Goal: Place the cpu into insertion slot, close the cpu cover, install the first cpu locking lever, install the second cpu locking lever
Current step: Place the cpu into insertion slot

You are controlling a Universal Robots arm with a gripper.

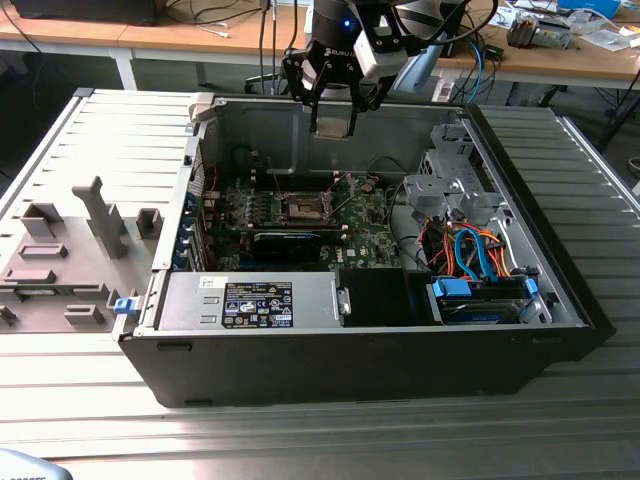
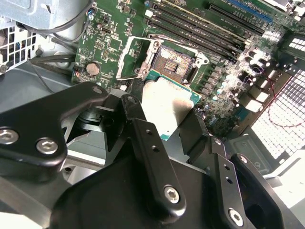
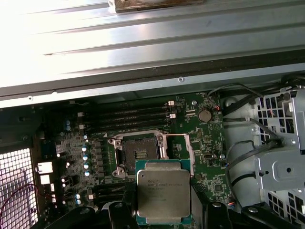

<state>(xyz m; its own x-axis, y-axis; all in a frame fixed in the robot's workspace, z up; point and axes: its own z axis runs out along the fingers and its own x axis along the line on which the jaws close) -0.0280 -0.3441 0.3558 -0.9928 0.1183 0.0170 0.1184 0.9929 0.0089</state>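
Black gripper (image 1: 334, 118) clamped the small square silvery-grey cpu (image 3: 163, 193).
Good seating required it level — edges squared to the dark, metal-rimmed insertion slot (image 3: 138, 153).

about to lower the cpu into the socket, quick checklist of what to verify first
1. Grip: ok. The gripper is shut on the cpu, with fingers on opposite edges.
2. Is the insertion slot free: ok, its dark centre is exposed.
3. Is the cpu cover clear: ok, it stands swung up beside the slot.
4. Is the cpu lined up over the slot: cannot tell from these angles.
5. Does the cpu's corner orientation match the slot: cannot tell.
6. Height: not ok. In the exterior view the cpu hangs well above the green board.
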